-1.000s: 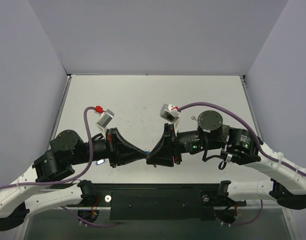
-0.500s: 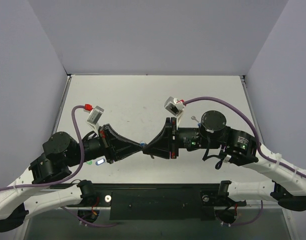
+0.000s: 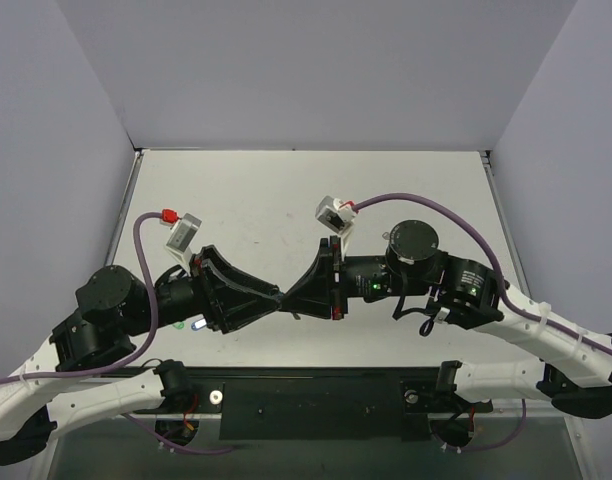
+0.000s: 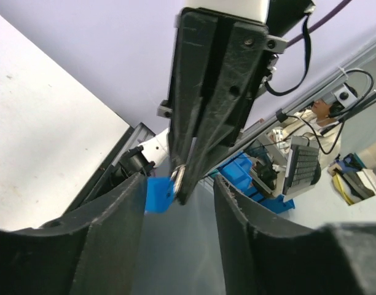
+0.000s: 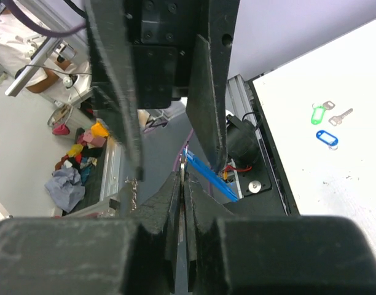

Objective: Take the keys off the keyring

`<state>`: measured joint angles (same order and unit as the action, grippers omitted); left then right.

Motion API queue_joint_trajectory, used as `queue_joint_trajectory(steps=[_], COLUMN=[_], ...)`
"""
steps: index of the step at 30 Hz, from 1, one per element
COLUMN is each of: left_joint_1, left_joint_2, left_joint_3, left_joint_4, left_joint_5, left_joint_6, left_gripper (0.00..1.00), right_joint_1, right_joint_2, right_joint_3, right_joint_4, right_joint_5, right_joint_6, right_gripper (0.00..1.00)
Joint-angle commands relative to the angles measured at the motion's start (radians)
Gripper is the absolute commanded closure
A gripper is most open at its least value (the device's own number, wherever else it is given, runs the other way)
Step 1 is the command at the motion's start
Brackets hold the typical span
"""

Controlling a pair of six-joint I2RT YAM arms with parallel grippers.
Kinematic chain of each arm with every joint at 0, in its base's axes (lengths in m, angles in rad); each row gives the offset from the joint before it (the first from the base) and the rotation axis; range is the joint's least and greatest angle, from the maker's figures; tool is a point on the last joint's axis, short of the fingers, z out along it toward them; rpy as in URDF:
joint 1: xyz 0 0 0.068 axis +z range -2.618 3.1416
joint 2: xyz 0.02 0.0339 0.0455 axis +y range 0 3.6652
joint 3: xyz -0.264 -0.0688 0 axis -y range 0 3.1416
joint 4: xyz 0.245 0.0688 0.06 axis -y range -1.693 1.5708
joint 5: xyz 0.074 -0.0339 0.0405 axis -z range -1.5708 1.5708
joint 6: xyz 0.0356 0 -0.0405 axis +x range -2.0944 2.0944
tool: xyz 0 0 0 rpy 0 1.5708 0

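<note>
Both grippers meet tip to tip in mid-air over the near part of the table. My right gripper (image 3: 290,298) (image 5: 184,179) is shut on a thin silver piece, the keyring (image 5: 184,167) (image 4: 179,175), seen edge-on. A bright blue key (image 4: 157,194) (image 5: 209,174) tag hangs off it at the fingertips. My left gripper (image 3: 272,297) (image 4: 179,206) stands open. Its fingers (image 4: 123,233) lie on either side of the right gripper's tip and the blue key tag, touching neither. On the table lie a green key tag beside a silver key (image 5: 317,113), another bare silver key (image 5: 340,116) and a blue key (image 5: 327,136) tag.
In the top view the loose keys (image 3: 198,323) lie on the white table (image 3: 286,200) under the left arm, near the front edge. Grey walls close the left, back and right sides. A black rail (image 3: 316,400) runs along the front.
My left gripper was shut at the right gripper's tip and has opened. The right gripper has closed tighter. Both arms drifted a little left.
</note>
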<state>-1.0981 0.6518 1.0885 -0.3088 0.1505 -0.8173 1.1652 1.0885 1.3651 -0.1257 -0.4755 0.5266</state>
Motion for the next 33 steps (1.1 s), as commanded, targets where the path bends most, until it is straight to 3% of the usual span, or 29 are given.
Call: queue_joint_trajectory(steps=[1, 7, 23, 33], left_joint_1=[-0.003, -0.003, -0.003, -0.003], left_joint_2=[0.008, -0.009, -0.018, -0.020], left_joint_3=[0.102, 0.143, 0.097, 0.074], left_joint_4=[-0.085, -0.142, -0.130, -0.124], left_joint_5=[0.014, 0.009, 0.041, 0.049], left_joint_6=[0.055, 0.112, 0.124, 0.121], left_gripper=[0.35, 0.34, 0.60, 0.67], right_joint_1=[0.004, 0.008, 0.013, 0.016], right_joint_2=[0.031, 0.031, 0.027, 0.031], right_joint_3=[0.008, 0.015, 0.017, 0.023], right_joint_4=[0.023, 0.009, 0.037, 0.041], right_joint_5=[-0.055, -0.118, -0.129, -0.127], right_joint_6=[-0.028, -0.019, -0.008, -0.008], right_gripper=[1.00, 1.00, 1.00, 1.00])
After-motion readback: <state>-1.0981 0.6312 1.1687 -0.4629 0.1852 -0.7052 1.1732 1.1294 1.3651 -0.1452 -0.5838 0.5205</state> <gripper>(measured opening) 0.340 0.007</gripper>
